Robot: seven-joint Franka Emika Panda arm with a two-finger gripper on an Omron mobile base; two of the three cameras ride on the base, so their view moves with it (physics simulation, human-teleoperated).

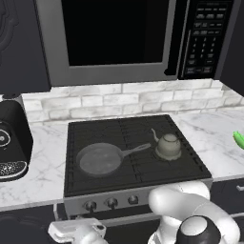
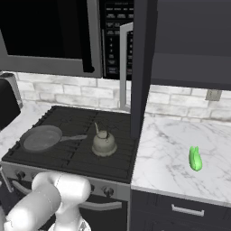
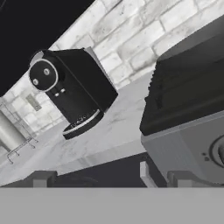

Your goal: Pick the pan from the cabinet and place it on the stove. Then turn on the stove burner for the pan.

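I am seeing the pan (image 1: 99, 159) sitting on the stove (image 1: 138, 183), on the front left of the grates, its handle pointing right toward the small kettle (image 1: 167, 146) beside it; the claw (image 3: 107, 178) is hanging low at the stove's front left corner, fingers spread wide and gripping nothing; ahead of it a black coffee machine (image 3: 70, 89) is standing on the marble bench (image 3: 94, 140) against the brick wall; a row of dark knobs (image 1: 111, 203) is lining the silver front panel; the microwave (image 1: 128, 38) is hanging above; a green vegetable (image 2: 195, 158) is lying on the bench right of the stove; the cabinet (image 2: 144, 67) door is standing open edge-on there.
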